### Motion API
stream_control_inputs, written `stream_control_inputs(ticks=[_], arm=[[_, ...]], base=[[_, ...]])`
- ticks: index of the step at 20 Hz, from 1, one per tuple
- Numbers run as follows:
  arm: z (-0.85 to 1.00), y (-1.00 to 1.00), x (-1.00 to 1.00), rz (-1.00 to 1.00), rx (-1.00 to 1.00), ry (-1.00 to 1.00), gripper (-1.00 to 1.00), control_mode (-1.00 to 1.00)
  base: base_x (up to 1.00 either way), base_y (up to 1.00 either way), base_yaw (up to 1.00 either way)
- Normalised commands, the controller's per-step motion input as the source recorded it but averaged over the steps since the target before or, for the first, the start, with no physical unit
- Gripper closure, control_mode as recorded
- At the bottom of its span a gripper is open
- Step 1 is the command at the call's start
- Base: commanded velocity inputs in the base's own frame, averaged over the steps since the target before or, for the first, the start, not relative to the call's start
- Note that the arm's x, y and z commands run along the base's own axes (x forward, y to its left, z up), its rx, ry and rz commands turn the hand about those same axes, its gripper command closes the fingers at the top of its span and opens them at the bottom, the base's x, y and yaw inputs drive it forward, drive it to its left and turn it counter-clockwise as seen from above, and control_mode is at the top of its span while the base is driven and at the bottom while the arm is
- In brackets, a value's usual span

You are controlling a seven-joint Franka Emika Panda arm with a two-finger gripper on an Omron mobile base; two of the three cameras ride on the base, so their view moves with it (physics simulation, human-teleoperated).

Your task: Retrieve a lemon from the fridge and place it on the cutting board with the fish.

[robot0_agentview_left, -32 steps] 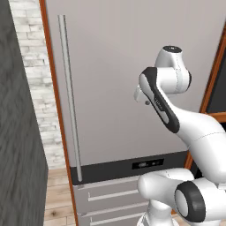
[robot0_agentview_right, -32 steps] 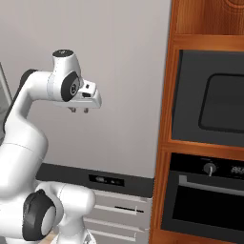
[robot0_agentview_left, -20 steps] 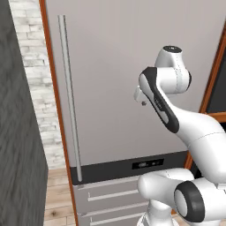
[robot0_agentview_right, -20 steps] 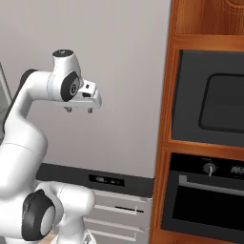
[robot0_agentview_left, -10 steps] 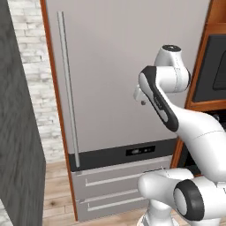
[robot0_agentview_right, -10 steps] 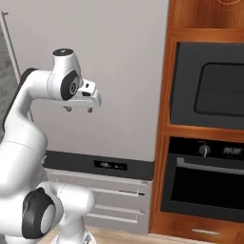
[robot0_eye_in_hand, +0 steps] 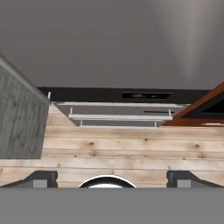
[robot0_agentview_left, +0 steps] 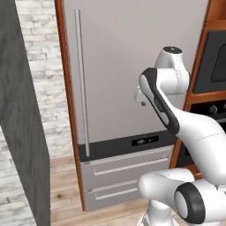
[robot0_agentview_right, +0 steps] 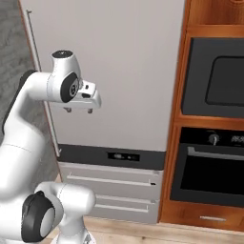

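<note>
Closed fridge, arm before it.

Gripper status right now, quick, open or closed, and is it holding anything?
Gripper: open, holding nothing, held up in front of the closed fridge.

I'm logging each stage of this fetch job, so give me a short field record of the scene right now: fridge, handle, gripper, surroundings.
fridge: closed, grey door facing the robot, drawers below
handle: long vertical bar at the door's left edge, untouched
display strip: black band under the door
gripper: open, empty, pointing down, held in front of the door
oven: dark, built into wooden cabinets right of the fridge
floor: pale wood planks
</note>
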Motion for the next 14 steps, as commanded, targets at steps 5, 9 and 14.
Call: stream_control_inputs(ticks=[5, 9, 14], arm=[[0.0, 0.0, 0.0, 0.0, 0.0, 0.0, -1.0, 1.0], [0.0, 0.0, 0.0, 0.0, 0.0, 0.0, -1.0, 1.0], [0.0, 0.0, 0.0, 0.0, 0.0, 0.0, -1.0, 1.0]], base=[[-0.09, 0.6, -0.05], [-0.28, 0.19, -0.15], [-0.28, 0.19, -0.19]])
